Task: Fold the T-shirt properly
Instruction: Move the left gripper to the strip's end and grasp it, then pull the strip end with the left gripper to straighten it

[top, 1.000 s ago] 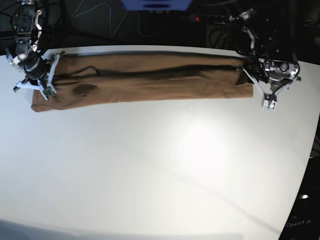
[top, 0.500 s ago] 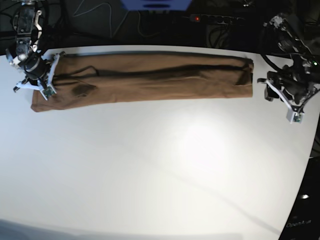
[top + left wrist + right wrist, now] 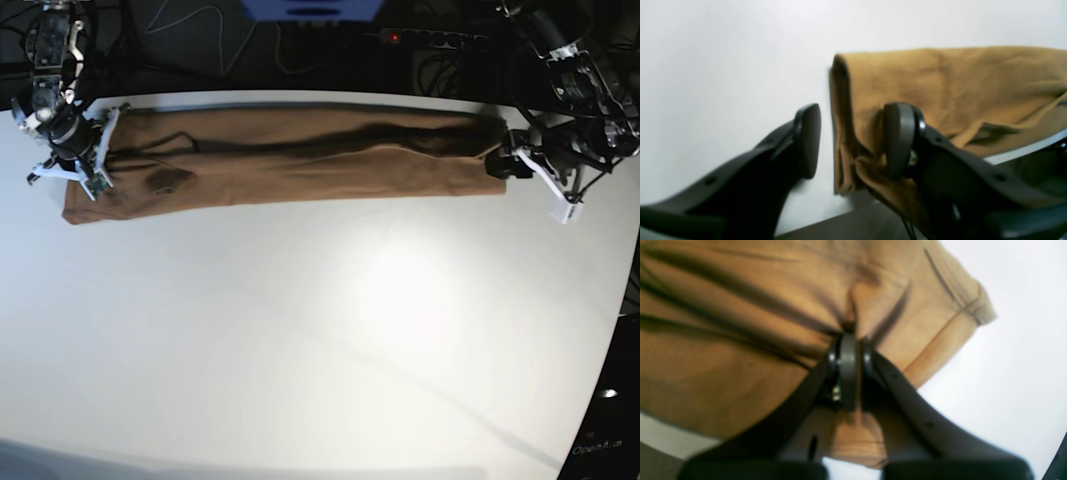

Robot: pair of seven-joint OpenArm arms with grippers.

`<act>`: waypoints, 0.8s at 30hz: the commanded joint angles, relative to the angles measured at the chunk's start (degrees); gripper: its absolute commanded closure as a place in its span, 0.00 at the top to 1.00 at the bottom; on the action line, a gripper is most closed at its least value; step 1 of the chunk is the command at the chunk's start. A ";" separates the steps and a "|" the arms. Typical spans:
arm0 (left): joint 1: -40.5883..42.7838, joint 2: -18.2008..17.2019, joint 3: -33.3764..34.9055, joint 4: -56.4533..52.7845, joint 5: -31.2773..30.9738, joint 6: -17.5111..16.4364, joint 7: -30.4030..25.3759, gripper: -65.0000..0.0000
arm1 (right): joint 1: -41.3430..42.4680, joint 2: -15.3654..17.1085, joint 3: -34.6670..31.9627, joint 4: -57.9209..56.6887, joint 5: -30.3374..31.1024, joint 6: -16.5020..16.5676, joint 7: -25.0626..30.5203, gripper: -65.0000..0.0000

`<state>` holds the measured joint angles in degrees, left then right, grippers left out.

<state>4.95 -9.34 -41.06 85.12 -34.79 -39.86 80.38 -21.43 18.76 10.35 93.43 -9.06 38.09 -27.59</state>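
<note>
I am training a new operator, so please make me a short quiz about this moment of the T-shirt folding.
1. True or false: the right gripper is shut on the T-shirt.
2. How do the left gripper's jaws stand? A) open, one on each side of the cloth's end B) shut on cloth C) shut on nothing
3. Fill in: the T-shirt lies as a long band on the white ____.

Key: 1 true; 2 A; 3 table.

Plain tan-brown T-shirt [image 3: 300, 155], white table [image 3: 320, 330], seemingly black gripper [image 3: 853, 140]
</note>
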 commanded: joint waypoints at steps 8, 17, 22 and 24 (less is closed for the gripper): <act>-0.42 -0.72 -0.13 -5.61 -0.95 -0.14 -0.38 0.46 | -0.42 0.18 -0.46 -0.20 0.22 1.91 -1.55 0.00; -0.16 -1.95 0.05 -7.36 6.87 -0.14 -0.38 0.46 | -0.42 0.18 -0.46 -0.20 0.22 1.91 -1.55 0.00; -0.07 -1.95 0.22 -7.45 13.29 -0.14 -0.38 0.46 | -0.42 0.18 -0.46 -0.20 0.22 1.91 -1.55 0.00; -0.07 -1.86 0.22 -7.72 15.75 -0.14 -0.38 0.46 | -0.42 0.09 -0.46 -0.20 0.22 1.91 -1.55 0.00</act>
<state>3.62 -10.68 -40.82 78.43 -29.71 -41.71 74.41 -21.43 18.72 10.35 93.43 -8.86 38.11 -27.53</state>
